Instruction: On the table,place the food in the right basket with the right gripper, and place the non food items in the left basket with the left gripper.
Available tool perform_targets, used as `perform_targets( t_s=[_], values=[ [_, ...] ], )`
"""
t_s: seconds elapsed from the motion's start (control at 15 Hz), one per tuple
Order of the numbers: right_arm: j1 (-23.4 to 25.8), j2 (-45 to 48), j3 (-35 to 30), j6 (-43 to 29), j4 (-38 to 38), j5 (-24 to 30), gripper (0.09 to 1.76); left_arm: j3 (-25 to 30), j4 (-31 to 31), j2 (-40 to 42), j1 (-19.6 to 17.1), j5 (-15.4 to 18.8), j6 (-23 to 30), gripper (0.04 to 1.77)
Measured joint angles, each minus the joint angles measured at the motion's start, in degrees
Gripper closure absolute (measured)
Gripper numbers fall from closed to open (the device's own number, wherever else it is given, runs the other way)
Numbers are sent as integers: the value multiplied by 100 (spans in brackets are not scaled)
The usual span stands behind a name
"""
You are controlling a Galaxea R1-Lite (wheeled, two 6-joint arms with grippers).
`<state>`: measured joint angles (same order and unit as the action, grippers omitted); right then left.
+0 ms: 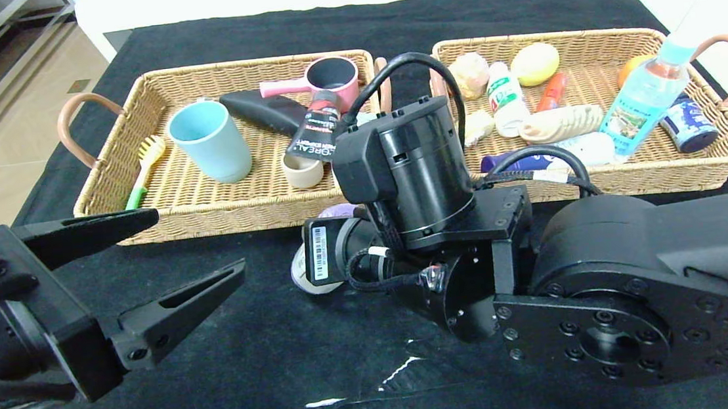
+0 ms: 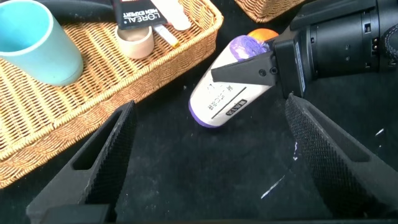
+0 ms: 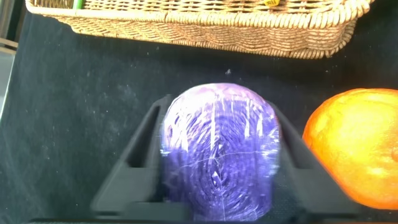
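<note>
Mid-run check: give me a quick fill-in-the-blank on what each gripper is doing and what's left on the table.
1. The right gripper has its jaws around a white and ____ package.
2. Beside that package on the cloth lies an ____ fruit.
3. The left gripper hovers with its jaws ____.
4. The blue cup sits in the ____ basket.

Missing words: purple; orange; open; left

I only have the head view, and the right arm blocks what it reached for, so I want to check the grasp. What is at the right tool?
Observer: The right wrist view shows a purple-and-white packet between the fingers of the right tool, which press on both its sides.
Operator: Anything close beside it?
Observer: An orange round item lies on the black cloth beside the packet, outside the fingers.
Operator: Is the packet lifted?
Observer: Yes. The left wrist view shows it held above the cloth, with the open left tool apart from it.
</note>
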<state>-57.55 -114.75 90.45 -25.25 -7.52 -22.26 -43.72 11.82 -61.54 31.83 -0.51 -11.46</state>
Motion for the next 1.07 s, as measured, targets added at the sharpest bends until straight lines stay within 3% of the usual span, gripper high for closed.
perform_targets(
  t_s=[0.4,1.07],
  values=[
    [-13,26,-24,-5,-20,-1,46,15,5,-17,-2,-4,2,9],
    [-187,433,-540,-20,-463,-6,23,26,11,-59,-2,-11,0,9]
  ],
)
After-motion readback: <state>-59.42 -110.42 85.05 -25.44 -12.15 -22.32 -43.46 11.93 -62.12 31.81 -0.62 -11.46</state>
